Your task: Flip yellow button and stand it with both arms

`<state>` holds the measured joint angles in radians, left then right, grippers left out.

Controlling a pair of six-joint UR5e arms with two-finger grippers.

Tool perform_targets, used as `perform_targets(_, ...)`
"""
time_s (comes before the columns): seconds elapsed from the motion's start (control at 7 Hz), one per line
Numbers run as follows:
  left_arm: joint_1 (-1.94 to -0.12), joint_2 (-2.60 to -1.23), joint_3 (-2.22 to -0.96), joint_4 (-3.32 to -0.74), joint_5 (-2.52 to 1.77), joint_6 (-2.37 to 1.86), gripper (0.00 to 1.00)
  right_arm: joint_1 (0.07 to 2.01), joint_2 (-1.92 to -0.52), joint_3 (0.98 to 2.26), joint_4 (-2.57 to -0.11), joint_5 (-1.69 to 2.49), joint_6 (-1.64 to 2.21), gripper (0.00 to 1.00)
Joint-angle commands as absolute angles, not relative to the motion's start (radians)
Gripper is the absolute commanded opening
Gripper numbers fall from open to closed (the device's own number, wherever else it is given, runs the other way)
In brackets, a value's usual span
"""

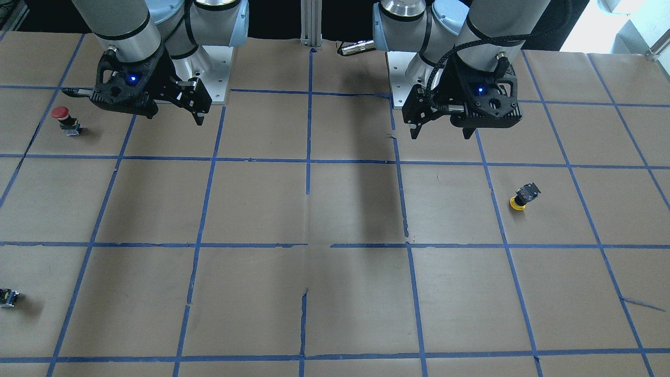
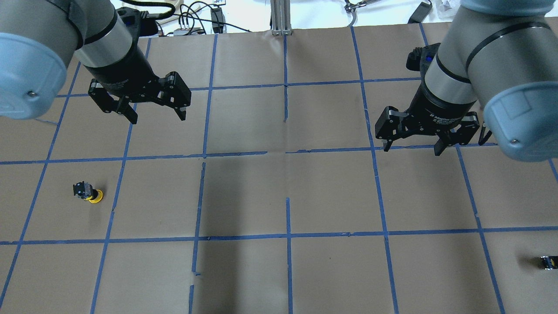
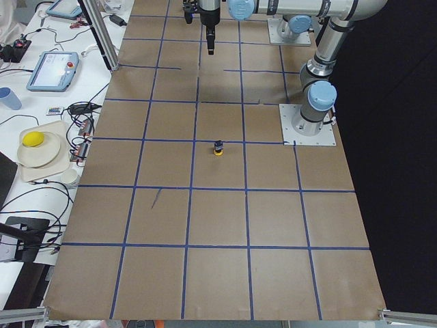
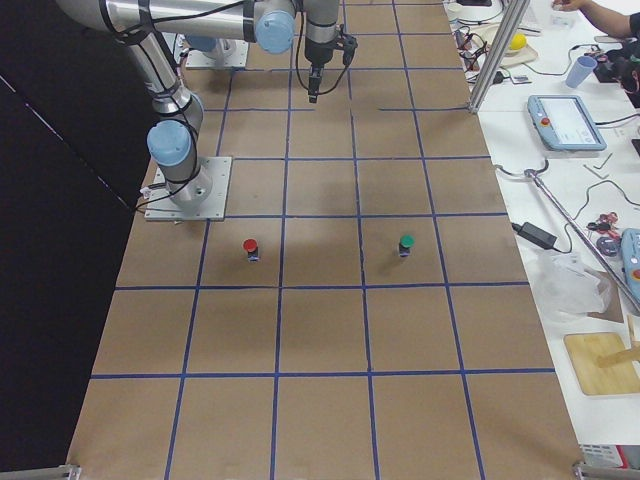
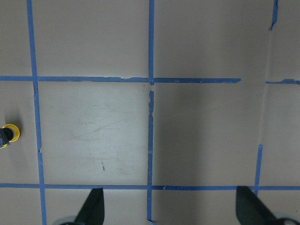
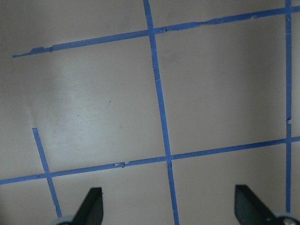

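Yellow button [image 2: 88, 192] lies tipped over on the table's [image 2: 279, 270] left side, well apart from the left gripper [image 2: 158, 117], which has its jaws spread. Right gripper [image 2: 411, 149] is spread too. Count: one yellow button, one red button [image 1: 63, 119], one green button.

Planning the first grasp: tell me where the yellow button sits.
In the overhead view the yellow button sits on the robot's left side, inside a taped square, below-left of the left gripper.

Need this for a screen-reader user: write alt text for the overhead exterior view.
A yellow button sits at left on a brown, blue-gridded table. The left gripper and right gripper hover open farther back, holding nothing.
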<state>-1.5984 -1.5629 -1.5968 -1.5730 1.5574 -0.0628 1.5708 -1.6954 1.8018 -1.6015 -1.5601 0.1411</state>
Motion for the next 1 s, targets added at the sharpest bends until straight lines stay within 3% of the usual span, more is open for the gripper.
perform_targets(0.0,-1.598,-1.566,-1.597,-1.569,1.557,-0.064,1.0,1.571,-1.697,1.802,-1.601,-1.56,0.141,1.0)
perform_targets(0.86,-1.499,-1.569,-1.644,-1.569,1.594,0.09,1.0,1.571,-1.695,1.802,-1.601,-1.56,0.141,1.0)
